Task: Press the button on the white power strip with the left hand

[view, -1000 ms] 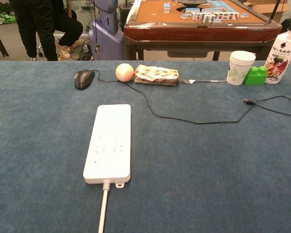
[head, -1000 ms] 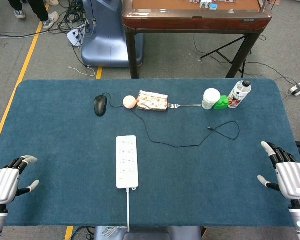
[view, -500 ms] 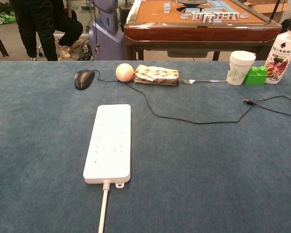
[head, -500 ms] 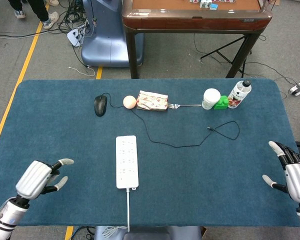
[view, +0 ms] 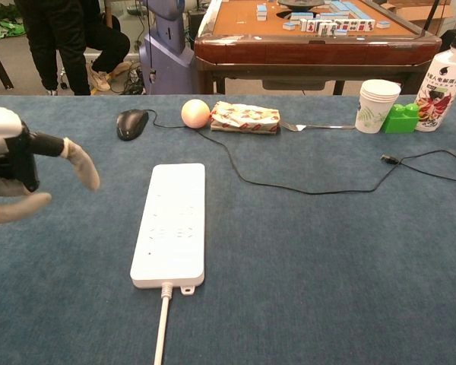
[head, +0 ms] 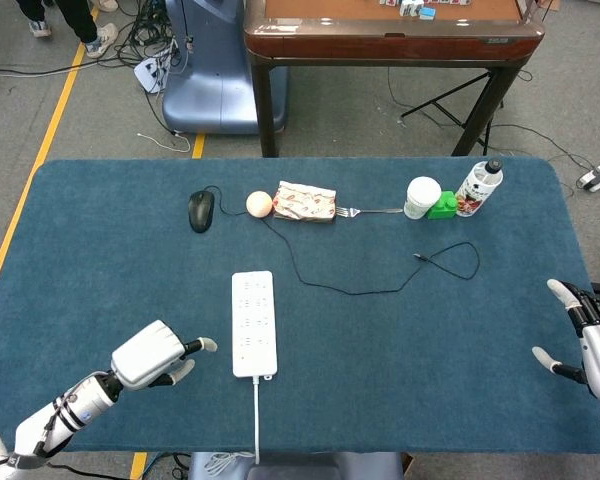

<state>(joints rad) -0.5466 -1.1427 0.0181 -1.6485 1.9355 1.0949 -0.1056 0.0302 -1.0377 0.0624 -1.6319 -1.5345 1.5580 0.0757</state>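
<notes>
The white power strip (head: 254, 322) (view: 172, 224) lies lengthwise on the blue table, its cord running off the near edge. My left hand (head: 156, 355) (view: 19, 173) hovers just left of the strip's near end, holding nothing, with one finger stretched toward the strip and not touching it. At the table's right edge my right hand (head: 592, 341) is empty with its fingers apart; the chest view does not show it. I cannot make out the button on the strip.
Along the far side lie a black mouse (head: 200, 210), a peach-coloured ball (head: 259, 203), a patterned packet (head: 304, 201), a fork, a paper cup (head: 421, 197), a green block and a bottle (head: 477, 187). A thin black cable (head: 380, 285) loops across the middle.
My left hand has swept from the table's left front corner rightward to the strip's near end and come into the chest view. The right hand has drifted slightly further right.
</notes>
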